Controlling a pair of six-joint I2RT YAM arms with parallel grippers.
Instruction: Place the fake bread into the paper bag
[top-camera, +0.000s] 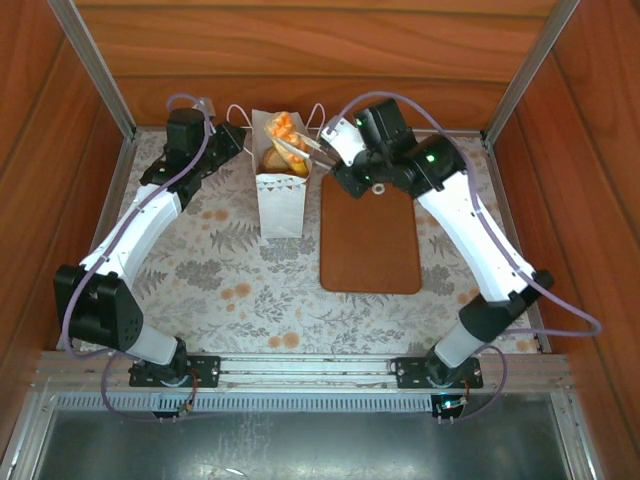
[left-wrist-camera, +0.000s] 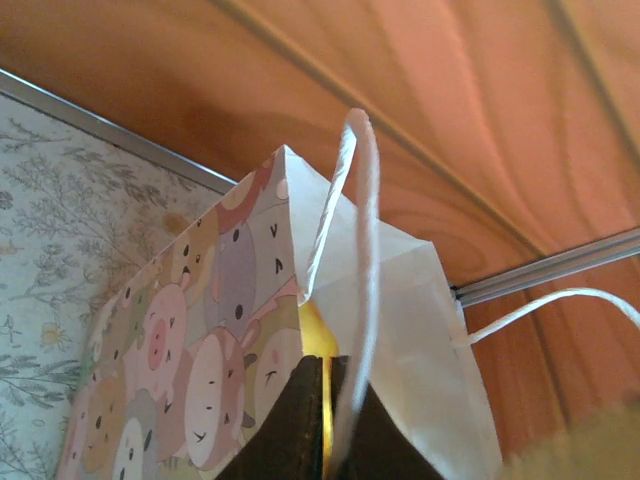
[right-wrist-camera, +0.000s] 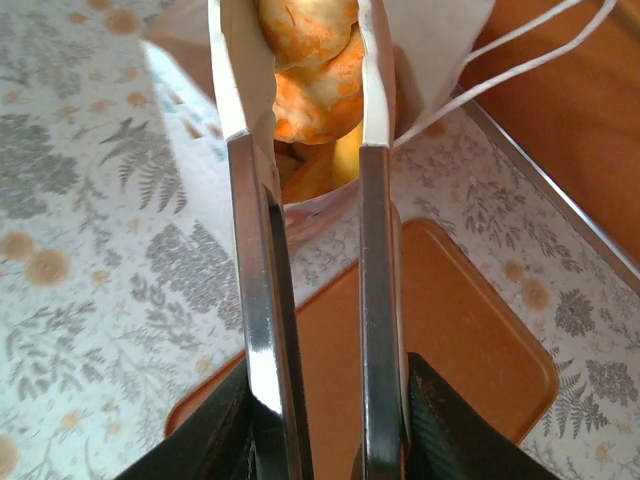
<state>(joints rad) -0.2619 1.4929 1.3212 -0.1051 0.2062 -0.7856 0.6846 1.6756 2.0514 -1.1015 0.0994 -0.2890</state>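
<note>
Between the long steel fingers of the right gripper (right-wrist-camera: 295, 35) sits an orange-gold pastry (right-wrist-camera: 308, 70). The jaws are closed on it at their white-padded tips, narrow but kept apart by the piece. Directly beneath those tips is the open mouth of the paper bag (top-camera: 281, 200). Under the held piece more fake bread (top-camera: 272, 160) is heaped inside, golden lumps reaching up to the rim. Behind the jaws, toward the wrist, the flat brown tray (right-wrist-camera: 470, 340) has nothing resting on it.

By my reading the task is nearly finished. This looks like the last piece, and what is left is to let it go into the bag and lift the arm away.

The left gripper (left-wrist-camera: 322, 385) has its dark jaws shut. At their tips they appear to be clear of the bag's rim, right beside a cord handle (left-wrist-camera: 362, 250).

The bag is thin white paper, creased at its folds, with pastel cartoon animals printed on the face nearest the left jaws. It should flex easily under a nudge. The handles are pale twisted cord in tall loose loops. The pastry is lumpy and braided with a slightly glossy skin, and is likely light and stiff. The tray is matte with rounded corners. It lies on a floral cloth (top-camera: 200, 270) printed with grey ferns and orange blossoms.
</note>
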